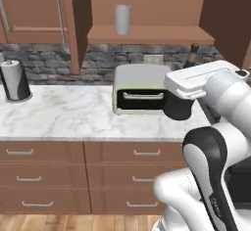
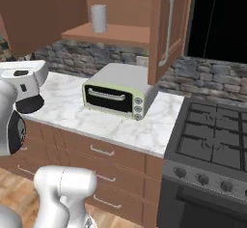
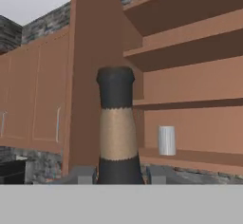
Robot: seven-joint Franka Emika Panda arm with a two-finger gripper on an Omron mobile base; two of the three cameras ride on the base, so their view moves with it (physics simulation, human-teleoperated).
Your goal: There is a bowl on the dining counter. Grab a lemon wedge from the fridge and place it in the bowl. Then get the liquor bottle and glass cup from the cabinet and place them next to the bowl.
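In the left base view, a paper towel roll (image 1: pixel 14 80) on a dark stand sits at the far left of the white, grey-veined marble surface (image 1: pixel 59 115), above brown wooden drawers (image 1: pixel 44 176) with silver handles. Further right, a boxy pale-green toaster oven (image 1: pixel 139 89) with a dark glass door stands against the rough grey stone backsplash (image 1: pixel 41 61). Above it, the open brown wooden cabinet (image 1: pixel 152 33) holds the glass cup (image 1: pixel 122 19), a plain grey translucent cylinder, upright on its lowest shelf. To the right, the dark neck of the liquor bottle (image 1: pixel 193 55) pokes up behind the white arm. In the hand view, the hand (image 3: pixel 119 174) is partly closed on the liquor bottle, one finger tip on each side of its black neck with a tan band; the cup stands well beyond, to the right.
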